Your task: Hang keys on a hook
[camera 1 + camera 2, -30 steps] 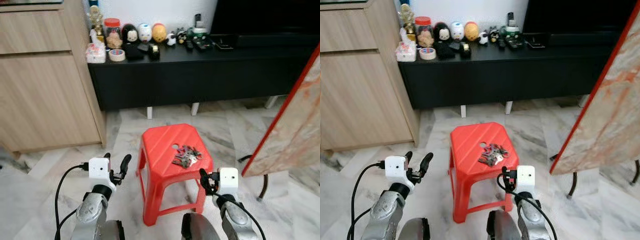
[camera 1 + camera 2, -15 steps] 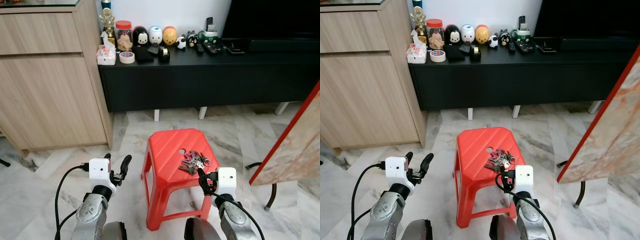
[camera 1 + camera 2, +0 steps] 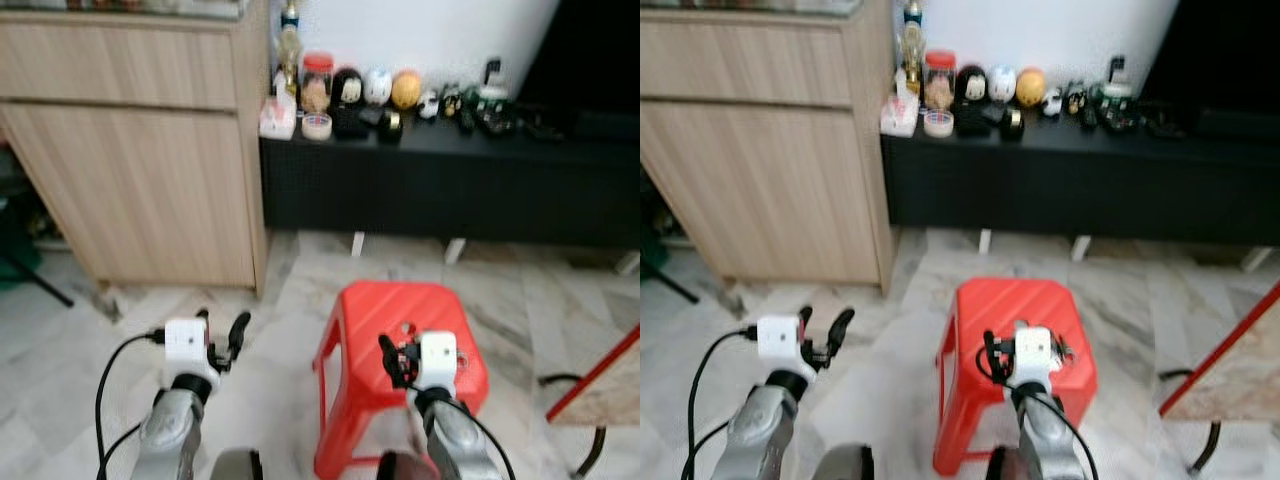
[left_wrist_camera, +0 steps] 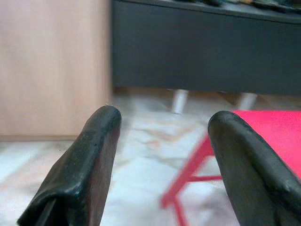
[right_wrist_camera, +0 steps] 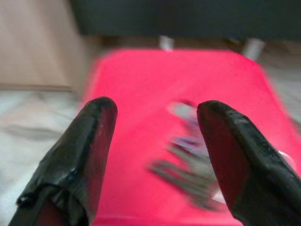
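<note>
The keys [image 5: 190, 167] are a blurred bunch of grey metal pieces. They lie flat on top of the red stool [image 5: 136, 94], beside a hole in its seat.

Left end effector [image 3: 222, 335] and right end effector [image 5: 155, 141] held forward, fingers spread.

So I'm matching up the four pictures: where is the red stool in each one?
Left eye view: stool lower centre-right, behind the right claw.
Right eye view: lower centre.
Left wrist view: right edge.
Right wrist view: between the fingers, keys on it.
Shared landmark: black cabinet behind.
</note>
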Robot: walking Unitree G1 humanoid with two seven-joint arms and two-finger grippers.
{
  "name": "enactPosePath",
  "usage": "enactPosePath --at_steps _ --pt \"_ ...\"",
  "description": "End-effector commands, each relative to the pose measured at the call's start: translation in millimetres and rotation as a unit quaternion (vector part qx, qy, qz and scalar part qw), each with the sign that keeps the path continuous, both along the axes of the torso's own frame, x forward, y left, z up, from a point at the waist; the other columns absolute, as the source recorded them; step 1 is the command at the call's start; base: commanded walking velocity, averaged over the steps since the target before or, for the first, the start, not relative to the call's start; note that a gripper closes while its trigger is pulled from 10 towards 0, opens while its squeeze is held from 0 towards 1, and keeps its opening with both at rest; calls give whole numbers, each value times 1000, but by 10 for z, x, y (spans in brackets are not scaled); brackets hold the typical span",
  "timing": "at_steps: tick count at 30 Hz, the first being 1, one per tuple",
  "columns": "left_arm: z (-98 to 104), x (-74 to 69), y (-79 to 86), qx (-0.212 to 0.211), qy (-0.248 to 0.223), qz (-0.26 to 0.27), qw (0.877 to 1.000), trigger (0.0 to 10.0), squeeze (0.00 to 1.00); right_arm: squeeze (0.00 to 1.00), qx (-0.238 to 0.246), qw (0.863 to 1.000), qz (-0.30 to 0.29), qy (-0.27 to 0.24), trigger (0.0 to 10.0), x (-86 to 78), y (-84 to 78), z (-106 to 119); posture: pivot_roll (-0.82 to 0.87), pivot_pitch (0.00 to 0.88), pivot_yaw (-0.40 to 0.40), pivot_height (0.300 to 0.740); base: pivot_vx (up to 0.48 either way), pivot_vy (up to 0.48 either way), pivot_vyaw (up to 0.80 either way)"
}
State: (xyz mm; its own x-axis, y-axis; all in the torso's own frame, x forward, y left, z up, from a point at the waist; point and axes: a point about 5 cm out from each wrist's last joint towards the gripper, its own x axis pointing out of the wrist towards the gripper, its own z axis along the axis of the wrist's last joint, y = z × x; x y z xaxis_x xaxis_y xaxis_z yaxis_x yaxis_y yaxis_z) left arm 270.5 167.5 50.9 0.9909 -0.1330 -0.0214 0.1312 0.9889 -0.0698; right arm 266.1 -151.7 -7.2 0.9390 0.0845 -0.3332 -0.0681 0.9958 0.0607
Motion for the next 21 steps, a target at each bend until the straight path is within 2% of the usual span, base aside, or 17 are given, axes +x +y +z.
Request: enactPosePath --at_steps 1,4,9,11,13,15,21 --pt "7 7 22 15 0 -6 1000 10000 0 0 6 1000 -9 0 10000 0 -10 -5 19 25 -82 589 322 0 0" --pt "4 5 22 14 1 -6 1000 10000 0 0 11 999 -37 4 10000 -9 -67 -25 19 25 -82 589 299 0 0" --pt "-1 2 36 15 2 -5 1000 10000 0 0 33 995 -87 25 10000 -28 -158 -76 19 25 -82 589 0 0 0" --pt "-2 2 36 15 2 -5 1000 10000 0 0 39 995 -89 27 10000 -29 -159 -80 19 25 -82 589 0 0 0" --pt "0 3 43 16 3 -6 1000 10000 0 0 83 990 -106 43 10000 -41 -168 -116 24 32 -84 589 0 0 0" --pt "-3 2 49 17 4 -6 1000 10000 0 0 95 988 -114 47 10000 -48 -175 -128 24 35 -83 589 0 0 0" --pt "-22 -17 55 20 7 -7 1000 10000 0 0 104 987 -121 35 10000 -54 -193 -112 25 37 -82 589 0 0 0"
